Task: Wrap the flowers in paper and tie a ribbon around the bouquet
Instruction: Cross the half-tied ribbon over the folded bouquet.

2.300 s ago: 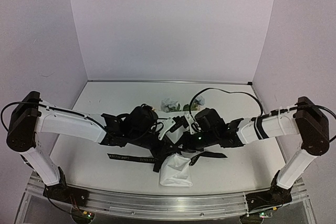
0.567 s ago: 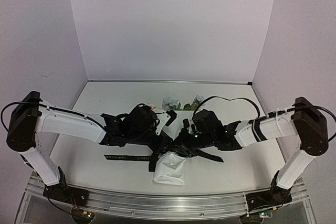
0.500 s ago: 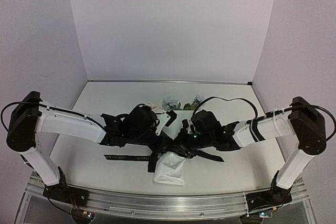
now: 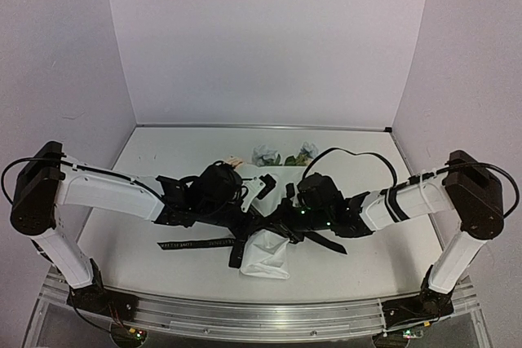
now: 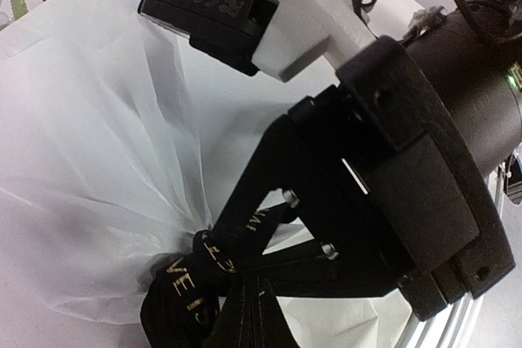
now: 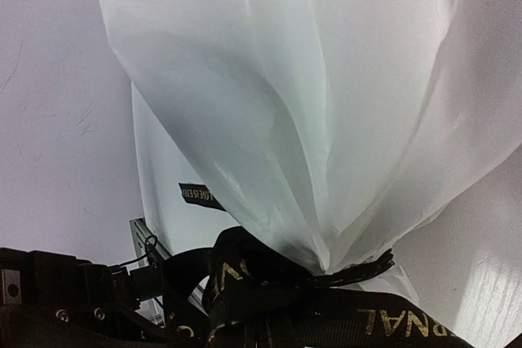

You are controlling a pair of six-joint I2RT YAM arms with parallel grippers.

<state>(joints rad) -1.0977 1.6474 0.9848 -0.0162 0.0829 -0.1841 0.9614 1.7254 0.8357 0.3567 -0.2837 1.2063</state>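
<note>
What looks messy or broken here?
Nothing looks broken or spilled. The paper is scrunched tight where the black ribbon cinches it, so it puckers into wrinkles, and one loose ribbon end trails flat across the table to the left. The flowers poke out the far end.

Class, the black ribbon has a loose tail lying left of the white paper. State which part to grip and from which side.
Probably the outer stretch of the ribbon, coming straight down from above with fingers across its width: that tail lies flat, straight and uncovered on the table.
</note>
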